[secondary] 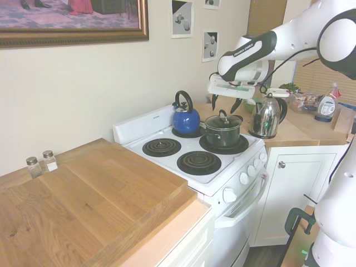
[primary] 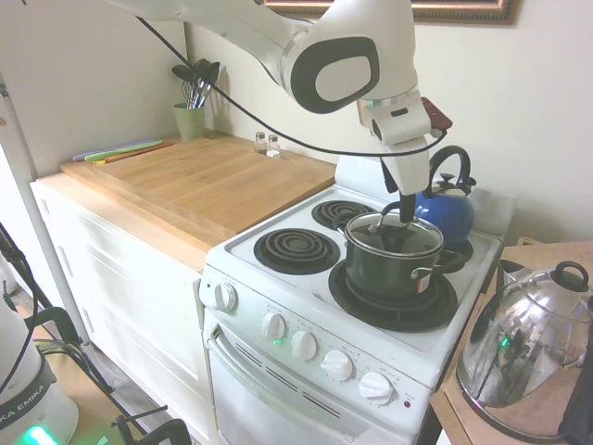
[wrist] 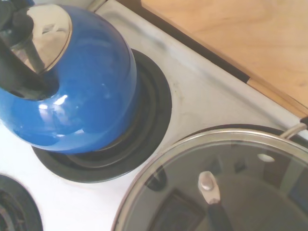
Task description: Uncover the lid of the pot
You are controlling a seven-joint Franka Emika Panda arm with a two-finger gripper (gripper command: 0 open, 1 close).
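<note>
- The pot [primary: 394, 264] sits on the front burner, directly below my jaws.
- Its lid [primary: 396, 234] is seated; the loop handle [secondary: 223, 115] is just under the gripper [secondary: 225, 104].
- Jaws look spread; I descend straight, straddle the loop, pinch, lift vertically.

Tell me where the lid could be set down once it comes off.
Free: the two coil burners left of the pot, and the wooden counter beyond them. Crowded: the blue kettle sits right behind the pot, and the steel kettle fills the counter to its right.
</note>
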